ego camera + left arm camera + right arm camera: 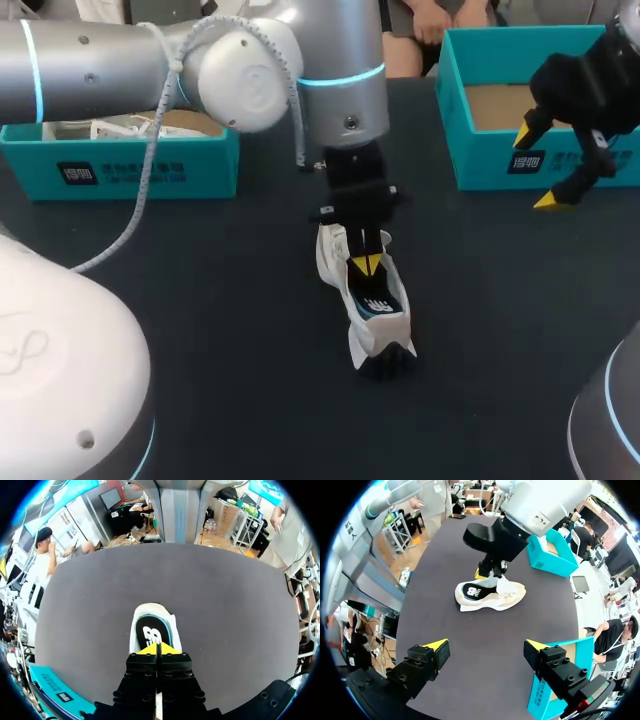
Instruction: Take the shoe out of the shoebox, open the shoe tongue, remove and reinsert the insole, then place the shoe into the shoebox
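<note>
left arm vertical over shoe point(383, 330), left fingers point(373, 264) pinched together above it | right arm at shoebox point(480, 165), right fingers point(527, 133) spread wide

1. Bright, even overhead light in all three views; no hard shadows.
2. Table point(200, 330) dark and matte, no glare.
3. Left arm point(345, 80): soft highlights along the silver shell, cyan ring glowing.
4. Shoe point(380, 325): only a thin soft shadow at the sole, seen in right wrist view.
5. Left gripper point(156, 650): body nearly black, little detail; its yellow reads bright.
</note>
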`<state>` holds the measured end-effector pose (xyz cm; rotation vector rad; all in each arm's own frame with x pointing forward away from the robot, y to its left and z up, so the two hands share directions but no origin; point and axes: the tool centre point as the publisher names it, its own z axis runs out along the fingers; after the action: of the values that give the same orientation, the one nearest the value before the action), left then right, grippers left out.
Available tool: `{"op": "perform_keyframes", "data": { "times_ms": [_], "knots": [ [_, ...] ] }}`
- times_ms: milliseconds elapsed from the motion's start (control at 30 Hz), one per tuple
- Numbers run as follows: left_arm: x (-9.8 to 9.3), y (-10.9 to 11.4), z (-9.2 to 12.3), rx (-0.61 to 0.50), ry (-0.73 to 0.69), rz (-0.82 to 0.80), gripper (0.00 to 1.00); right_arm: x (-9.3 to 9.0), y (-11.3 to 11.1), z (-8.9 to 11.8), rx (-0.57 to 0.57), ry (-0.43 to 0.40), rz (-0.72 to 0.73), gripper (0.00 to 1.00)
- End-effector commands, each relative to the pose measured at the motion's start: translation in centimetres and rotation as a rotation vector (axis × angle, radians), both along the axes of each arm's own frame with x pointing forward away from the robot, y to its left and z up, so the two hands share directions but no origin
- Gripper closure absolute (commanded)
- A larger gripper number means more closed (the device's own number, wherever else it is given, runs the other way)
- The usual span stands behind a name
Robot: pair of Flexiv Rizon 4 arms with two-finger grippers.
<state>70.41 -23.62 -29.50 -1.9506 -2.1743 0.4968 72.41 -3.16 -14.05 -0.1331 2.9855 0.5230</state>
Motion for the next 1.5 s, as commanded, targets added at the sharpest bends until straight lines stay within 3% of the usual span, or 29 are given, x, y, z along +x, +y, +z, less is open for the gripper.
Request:
{"op": "perform_keyframes", "data": {
  "times_ms": [33,100,633,733,767,833,900,1167,1500],
  "knots": [
    [-0.5,-1.2,-2.3,0.032,0.011,-0.019,1.0,0.2,0.1,0.0,-0.003,0.003,0.001,0.0],
    [-0.6,-1.5,-3.2,0.036,0.023,-0.018,1.0,0.2,0.1,0.0,-0.003,0.003,0.001,0.0],
    [-0.6,-1.5,-3.2,0.036,0.023,-0.018,1.0,0.2,0.1,0.0,-0.003,0.003,0.001,0.0],
    [-1.3,-1.5,-3.7,0.048,-0.078,0.004,1.0,0.2,0.1,0.0,-0.003,0.003,0.001,0.0],
    [-1.5,-1.7,-4.0,0.074,-0.183,0.077,1.0,0.2,0.1,0.0,-0.003,0.003,0.001,0.0],
    [-1.5,-1.8,-4.3,0.06,-0.143,0.027,1.0,0.2,0.1,0.0,-0.003,0.003,0.001,0.0],
    [-1.4,-2.0,-4.7,0.079,-0.221,0.059,1.0,0.2,0.1,0.0,-0.003,0.003,0.001,0.0],
    [-1.0,-1.8,-6.2,0.078,-0.293,0.066,1.0,0.2,0.1,0.0,-0.003,0.003,0.001,0.0],
    [-1.1,-1.6,-8.5,0.066,-0.273,0.038,1.0,0.2,0.1,0.0,-0.003,0.003,0.001,0.0]
  ]
}}
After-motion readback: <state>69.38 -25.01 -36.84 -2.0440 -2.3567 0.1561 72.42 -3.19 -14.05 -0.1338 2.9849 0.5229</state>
